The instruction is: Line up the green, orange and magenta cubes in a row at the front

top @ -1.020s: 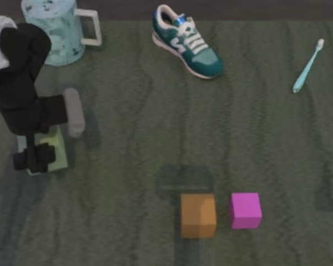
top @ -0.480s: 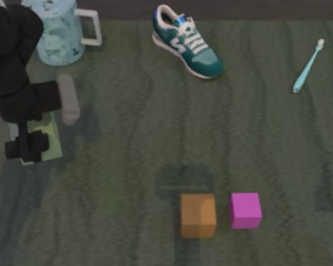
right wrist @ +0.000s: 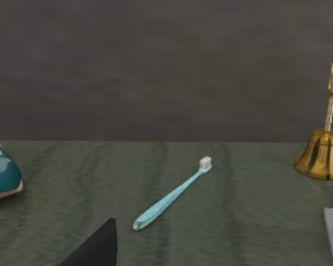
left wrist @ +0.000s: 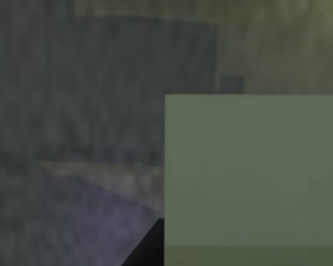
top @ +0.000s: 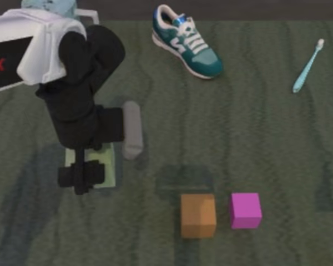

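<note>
My left gripper [top: 82,177] is shut on the large pale green cube [top: 110,169], left of the table's middle. That cube [left wrist: 255,172] fills much of the left wrist view, with one dark finger [left wrist: 151,250] against its side. The orange cube [top: 198,215] and the smaller magenta cube [top: 245,210] sit side by side near the front, a small gap between them, to the right of the green one. My right arm is outside the top view; only one dark fingertip [right wrist: 100,244] shows in its wrist view.
A teal sneaker [top: 187,41] lies at the back centre and a light blue toothbrush [top: 307,66] at the back right. The light blue mug [top: 55,4] at the back left is mostly hidden by my left arm. A brass bell [right wrist: 322,152] stands beyond the toothbrush.
My left arm has swung right and toward the front with the green cube in its gripper, from the far left edge to left of the middle. The orange and magenta cubes stayed put.
</note>
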Robot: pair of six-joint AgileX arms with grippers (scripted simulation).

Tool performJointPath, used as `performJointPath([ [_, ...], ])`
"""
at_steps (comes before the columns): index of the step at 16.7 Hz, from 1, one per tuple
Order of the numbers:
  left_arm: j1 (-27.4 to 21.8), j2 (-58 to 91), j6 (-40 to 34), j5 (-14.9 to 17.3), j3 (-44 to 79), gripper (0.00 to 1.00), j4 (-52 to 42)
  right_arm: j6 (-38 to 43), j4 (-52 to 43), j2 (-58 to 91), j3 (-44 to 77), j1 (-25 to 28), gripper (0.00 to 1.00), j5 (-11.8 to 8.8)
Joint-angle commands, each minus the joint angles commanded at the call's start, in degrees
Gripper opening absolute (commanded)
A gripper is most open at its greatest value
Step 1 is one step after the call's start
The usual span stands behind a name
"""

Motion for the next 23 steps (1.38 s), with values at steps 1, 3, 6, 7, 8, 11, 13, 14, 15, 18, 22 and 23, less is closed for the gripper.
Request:
performJointPath([
  [1,-2.95,-0.89,-1.24,0.03,-0.66,0.00,-0.31,0.00,0.00,0.00,0.00,0.00,1.00,0.00],
  [3,-7.45,-2.59,-3.42,0.04,-1.80,0.00,-0.70,0.00,0.00,0.00,0.00,0.00,1.00,0.00],
  [6,-9.76,-3.74,-4.79,0.02,-2.48,0.00,-0.85,0.00,0.00,0.00,0.00,0.00,1.00,0.00],
  [7,-9.76,-3.74,-4.79,0.02,-2.48,0.00,-0.85,0.00,0.00,0.00,0.00,0.00,1.00,0.00],
  [8,-9.76,-3.74,-4.79,0.02,-2.48,0.00,-0.85,0.00,0.00,0.00,0.00,0.00,1.00,0.00],
  [11,-9.61,-3.16,-4.64,0.03,-2.91,0.00,0.21,0.00,0.00,0.00,0.00,0.00,1.00,0.00],
  [13,-9.75,-2.08,-4.77,0.06,-4.90,0.00,3.36,0.00,0.00,0.00,0.00,0.00,1.00,0.00],
  [14,-9.83,-1.30,-4.87,0.08,-6.20,0.00,5.49,0.00,0.00,0.00,0.00,0.00,1.00,0.00],
  [15,-9.92,-0.46,-4.97,0.09,-7.60,0.00,7.81,0.00,0.00,0.00,0.00,0.00,1.00,0.00],
  [18,-10.19,1.74,-5.19,0.06,-11.22,0.00,13.60,0.00,0.00,0.00,0.00,0.00,1.00,0.00],
  [22,-10.28,2.28,-5.21,0.04,-12.06,0.00,14.76,0.00,0.00,0.00,0.00,0.00,1.00,0.00],
  [23,-10.28,2.28,-5.21,0.04,-12.06,0.00,14.76,0.00,0.00,0.00,0.00,0.00,1.00,0.00],
])
